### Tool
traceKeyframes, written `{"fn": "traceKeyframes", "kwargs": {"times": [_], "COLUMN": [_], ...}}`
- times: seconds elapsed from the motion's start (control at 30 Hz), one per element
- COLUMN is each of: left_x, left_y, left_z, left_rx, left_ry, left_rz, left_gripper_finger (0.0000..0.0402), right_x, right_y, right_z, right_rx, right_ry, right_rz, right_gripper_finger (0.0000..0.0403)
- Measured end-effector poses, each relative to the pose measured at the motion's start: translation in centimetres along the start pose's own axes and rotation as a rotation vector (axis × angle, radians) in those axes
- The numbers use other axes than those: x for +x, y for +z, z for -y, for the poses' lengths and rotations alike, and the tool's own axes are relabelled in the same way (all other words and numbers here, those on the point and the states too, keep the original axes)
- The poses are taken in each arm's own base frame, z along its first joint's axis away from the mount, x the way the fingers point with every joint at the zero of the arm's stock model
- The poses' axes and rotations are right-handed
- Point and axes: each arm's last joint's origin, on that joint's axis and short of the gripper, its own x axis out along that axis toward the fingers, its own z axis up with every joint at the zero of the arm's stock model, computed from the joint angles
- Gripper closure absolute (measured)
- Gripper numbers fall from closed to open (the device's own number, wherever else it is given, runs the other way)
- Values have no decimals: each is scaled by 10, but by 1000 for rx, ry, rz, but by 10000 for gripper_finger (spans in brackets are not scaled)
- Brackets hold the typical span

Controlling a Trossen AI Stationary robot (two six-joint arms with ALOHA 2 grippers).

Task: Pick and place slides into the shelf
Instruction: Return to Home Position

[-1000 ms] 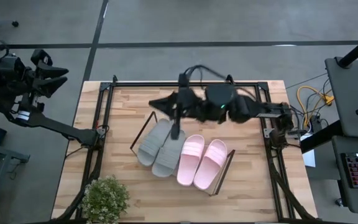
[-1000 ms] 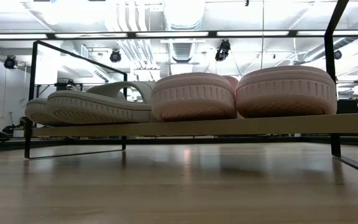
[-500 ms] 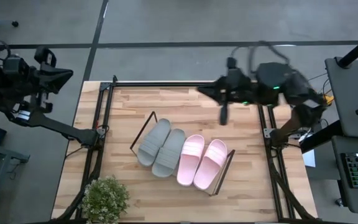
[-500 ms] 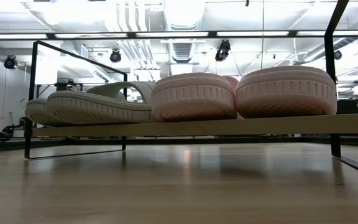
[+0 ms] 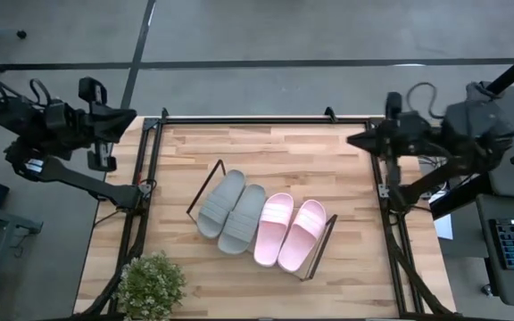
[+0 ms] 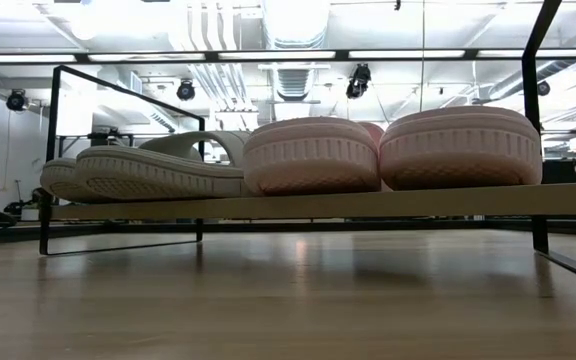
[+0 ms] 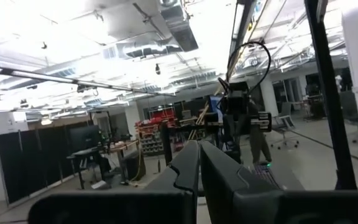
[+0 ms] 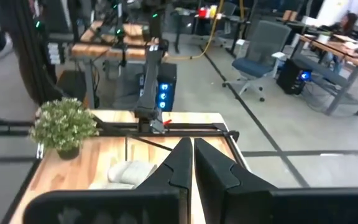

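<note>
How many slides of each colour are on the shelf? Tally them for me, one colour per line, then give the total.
Grey slides: 2
Pink slides: 2
Total: 4, all lying side by side on the shelf
</note>
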Motion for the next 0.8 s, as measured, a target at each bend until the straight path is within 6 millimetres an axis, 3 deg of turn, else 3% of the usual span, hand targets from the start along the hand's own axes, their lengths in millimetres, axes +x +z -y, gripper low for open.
{"fn": "traceKeyframes", "kwargs": {"times": [0.13, 0.33, 0.47, 0.6, 0.8], "left_x": [1, -2, -3, -3, -2], "left_y": [-7, -7, -7, -7, -10], "left_z": [2, 1, 0, 0, 1], "left_rx": [4, -1, -1, -1, 10], "left_ry": [22, 29, 29, 28, 24], "left_rz": [-18, -13, -15, -17, -29], "left_gripper_finger": [401, 402, 402, 402, 402], "right_x": [-16, -14, -14, -3, 21], "right_y": [-27, -78, -104, -128, -154], "right_z": [2, 0, -2, -8, -4], "right_rx": [62, 96, 137, 123, 128], "right_ry": [0, -34, 69, 84, -88], "right_rz": [42, 24, 139, 237, 317], "right_gripper_finger": [395, 395, 395, 394, 394]}}
